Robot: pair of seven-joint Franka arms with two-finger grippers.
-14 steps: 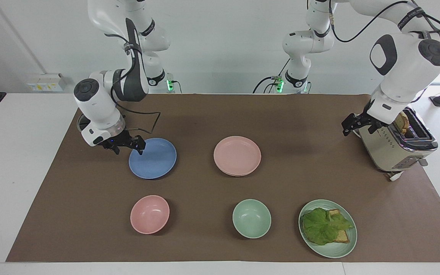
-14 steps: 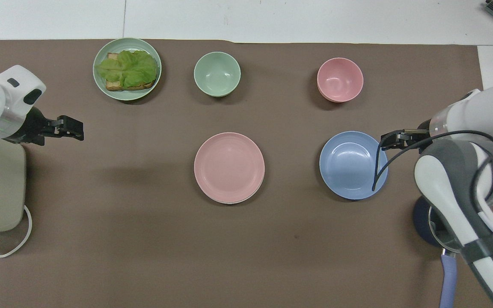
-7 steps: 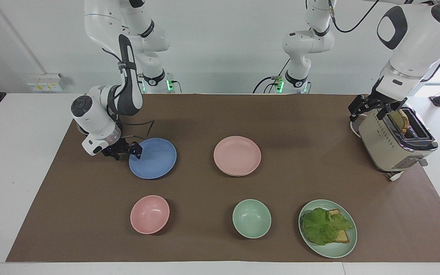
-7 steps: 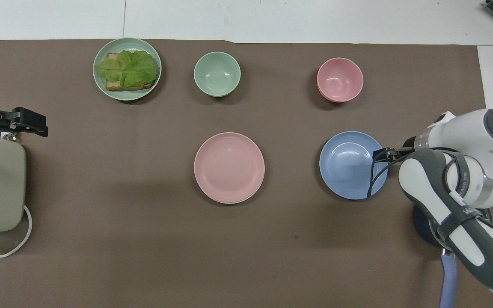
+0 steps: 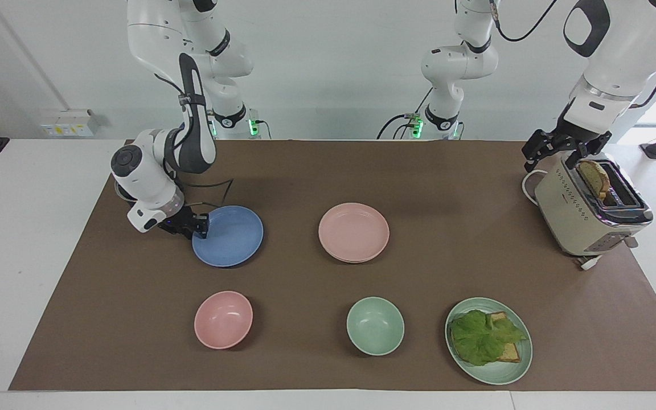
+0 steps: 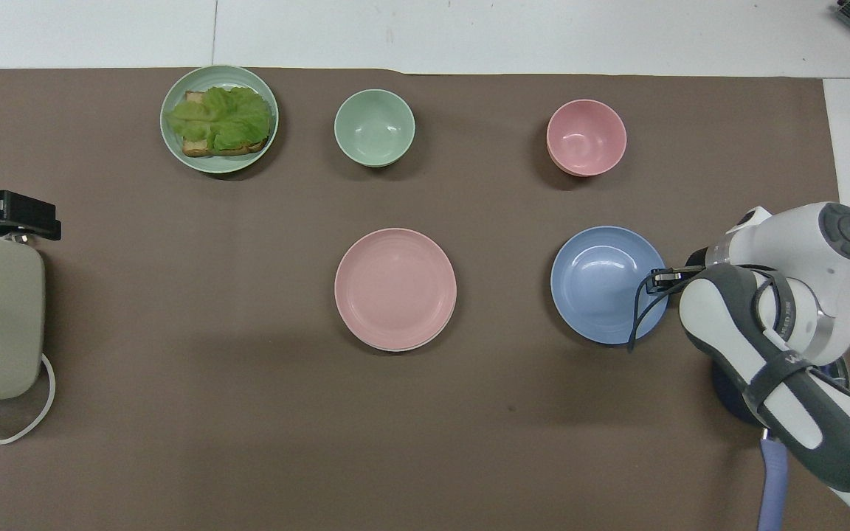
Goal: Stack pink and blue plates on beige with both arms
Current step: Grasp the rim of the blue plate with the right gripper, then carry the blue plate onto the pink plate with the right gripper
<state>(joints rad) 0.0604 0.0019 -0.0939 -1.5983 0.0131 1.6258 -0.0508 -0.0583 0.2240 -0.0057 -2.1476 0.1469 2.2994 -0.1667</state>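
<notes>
The blue plate (image 5: 231, 236) (image 6: 606, 284) lies flat on the brown mat toward the right arm's end of the table. My right gripper (image 5: 198, 225) (image 6: 660, 279) is down at its rim, on the edge nearest that end, with its fingers closing on the rim. The pink plate (image 5: 353, 229) (image 6: 394, 286) rests mid-table on the beige plate (image 5: 356, 261) (image 6: 395, 348), of which only a thin pale rim shows. My left gripper (image 5: 561, 151) (image 6: 6, 215) hangs open and empty over the toaster.
A cream toaster (image 5: 587, 213) with a slice of toast stands at the left arm's end. Farther from the robots sit a pink bowl (image 5: 223, 319), a green bowl (image 5: 374, 326) and a green plate (image 5: 519, 370) with lettuce and toast. A dark pan (image 6: 768, 457) lies by the right arm.
My right gripper has sunk onto the blue plate's rim and is closing on it. My left gripper has risen and drawn back over the toaster.
</notes>
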